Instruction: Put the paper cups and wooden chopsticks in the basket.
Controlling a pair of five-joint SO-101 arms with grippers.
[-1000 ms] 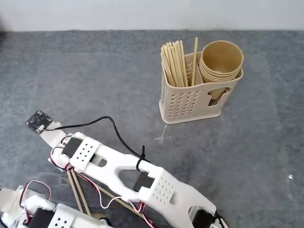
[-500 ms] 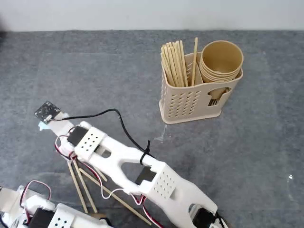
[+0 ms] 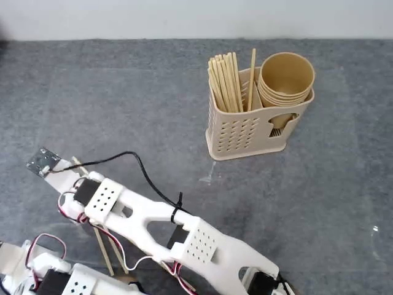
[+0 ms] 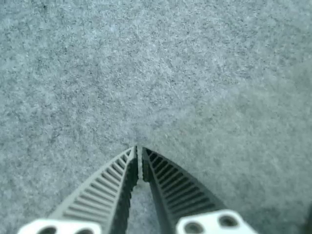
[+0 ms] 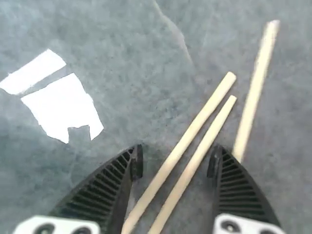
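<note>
Right jaws: the right gripper [image 5: 175, 153] is partly open and low over the mat, its two ribbed fingers standing either side of a pair of loose chopsticks [image 5: 195, 131] without touching them.
Just outside the jaws: a third chopstick [image 5: 253, 92] lies beside the pair, beyond one finger and not between the two.
Left jaws: the left gripper [image 4: 139, 150] is pressed together with nothing in it, tips over bare grey mat [image 4: 161, 73].
Loose sticks from above: in the high view they show as pale wooden rods [image 3: 105, 258] beneath the outstretched right arm, well apart from the basket [image 3: 245, 132].
Basket contents: a bundle of upright chopsticks [image 3: 224, 83] fills one compartment; a nested stack of paper cups [image 3: 285, 77] sits in the other.
Handling, as I judge it: the sticks look light, stiff, smooth and round, so they are likely to roll or pivot if pinched near an end. A grip across the middle of the pair, jaws square to their length, seems safest. Lying flat on the mat, they call for the fingertips to go right down to the surface.
Risk: closing may catch one stick and flick the other away.
Writing: two white scraps [image 5: 58, 102] lie near the jaws and look blank; I can read no print on the cups or the basket.
</note>
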